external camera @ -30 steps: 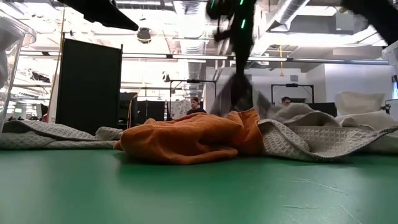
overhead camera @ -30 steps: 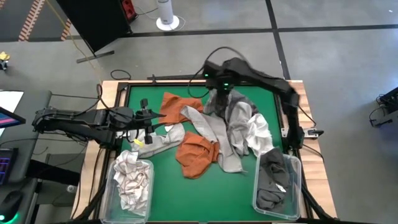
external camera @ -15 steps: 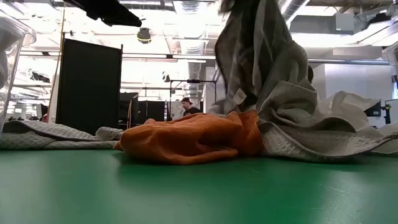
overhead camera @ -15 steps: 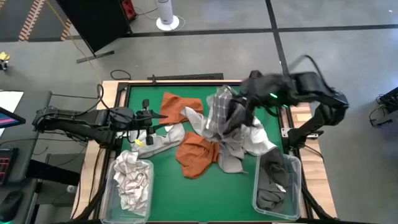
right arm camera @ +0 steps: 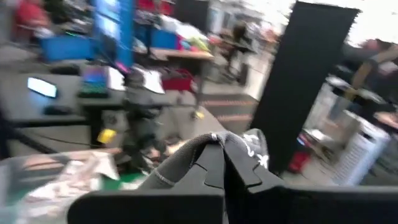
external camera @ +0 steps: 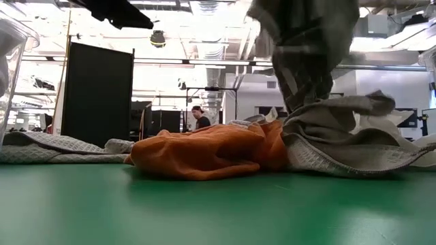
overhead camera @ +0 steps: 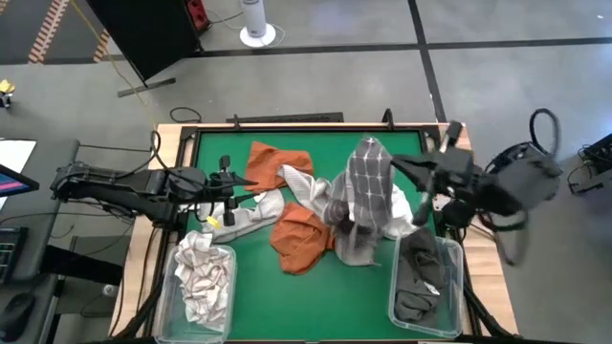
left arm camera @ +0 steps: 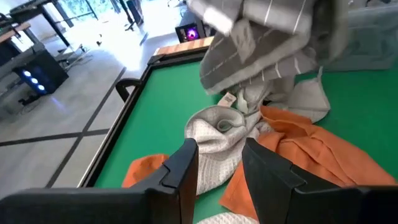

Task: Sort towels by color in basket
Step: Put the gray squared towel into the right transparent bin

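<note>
A green-topped counter (overhead camera: 220, 143) is seen from above, with a dark robot arm on each side. A heap of towels lies across its middle. Two rust orange towels (overhead camera: 298, 239) sit in the heap, one toward the far left and one nearer the front, with pale grey and white towels (overhead camera: 277, 203) tangled between them.

The right gripper (overhead camera: 400, 170) is raised above the right part of the counter. Its fingers are pinched tight on a white-and-grey checked towel (overhead camera: 368, 182), which hangs from them in a tall drape. The towel's lower end trails onto the heap. In the low view the same towel (external camera: 310, 47) hangs from the top of the picture down to the pile, just right of an orange towel (external camera: 204, 153).

The left gripper (overhead camera: 229, 184) waits raised over the left side of the counter, at the heap's left edge. Its fingers (left arm camera: 186, 165) stand partly apart and hold nothing.

Two clear baskets sit at the near edge. The left basket (overhead camera: 226, 287) holds pale patterned towels. The right basket (overhead camera: 457, 277) holds dark grey towels (overhead camera: 421, 277).

Far behind the counter, a person (external camera: 199, 119) shows in the room.
</note>
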Action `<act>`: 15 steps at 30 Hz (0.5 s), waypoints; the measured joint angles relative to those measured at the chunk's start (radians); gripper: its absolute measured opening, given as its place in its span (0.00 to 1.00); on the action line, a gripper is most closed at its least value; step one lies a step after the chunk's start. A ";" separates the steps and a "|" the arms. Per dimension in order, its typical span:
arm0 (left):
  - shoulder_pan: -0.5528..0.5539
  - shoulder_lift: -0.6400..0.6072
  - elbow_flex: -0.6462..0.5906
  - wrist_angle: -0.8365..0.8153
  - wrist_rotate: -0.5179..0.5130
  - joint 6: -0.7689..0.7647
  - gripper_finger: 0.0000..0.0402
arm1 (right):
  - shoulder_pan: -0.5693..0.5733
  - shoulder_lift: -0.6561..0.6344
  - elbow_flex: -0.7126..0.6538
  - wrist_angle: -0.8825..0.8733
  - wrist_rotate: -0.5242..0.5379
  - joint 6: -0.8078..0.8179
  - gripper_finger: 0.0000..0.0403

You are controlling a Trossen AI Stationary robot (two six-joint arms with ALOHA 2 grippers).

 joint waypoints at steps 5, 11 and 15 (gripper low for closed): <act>0.000 0.000 0.000 -0.031 0.000 -0.008 0.29 | 0.130 -0.001 0.038 -0.009 -0.099 -0.008 0.04; 0.000 0.000 0.000 -0.035 0.000 -0.014 0.29 | 0.284 -0.002 0.083 -0.147 -0.122 0.207 0.04; 0.000 0.000 0.000 -0.034 0.000 -0.010 0.29 | 0.344 -0.002 0.098 -0.333 -0.123 0.485 0.04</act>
